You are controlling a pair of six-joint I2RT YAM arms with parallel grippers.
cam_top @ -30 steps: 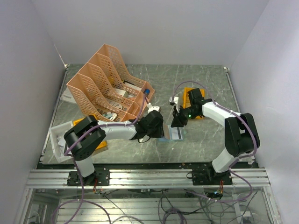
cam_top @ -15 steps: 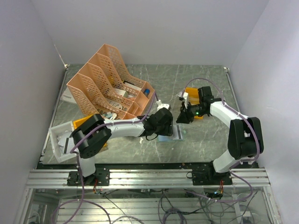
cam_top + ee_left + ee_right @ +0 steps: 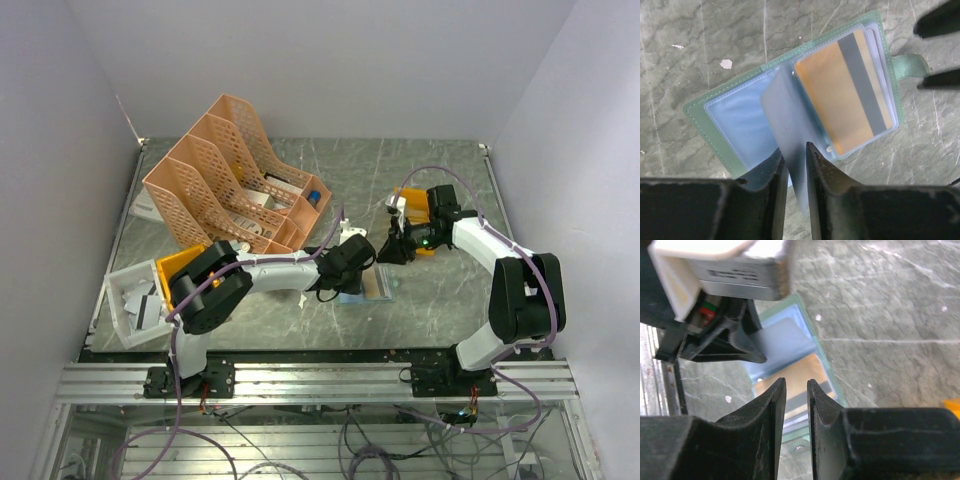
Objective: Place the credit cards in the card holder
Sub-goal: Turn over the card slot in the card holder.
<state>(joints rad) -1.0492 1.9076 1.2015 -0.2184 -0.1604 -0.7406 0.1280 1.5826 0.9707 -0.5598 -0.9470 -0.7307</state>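
We've got the card holder (image 3: 705,117) lying open on the table (image 3: 700,40), between the two arms. One orange credit card (image 3: 835,100) sits in its right-hand pocket, maybe with a paler one behind it, though the glare makes that hard to call. Our left gripper (image 3: 795,152) is closed on a clear sleeve (image 3: 785,115), holding it upright. The right gripper (image 3: 795,385) hovers over the holder, jaws a narrow slit, nothing in them. That sleeve looks floppy and slick, so we'd pinch its free edge. Cards should be stiff, light and thin, so take them by a short edge.
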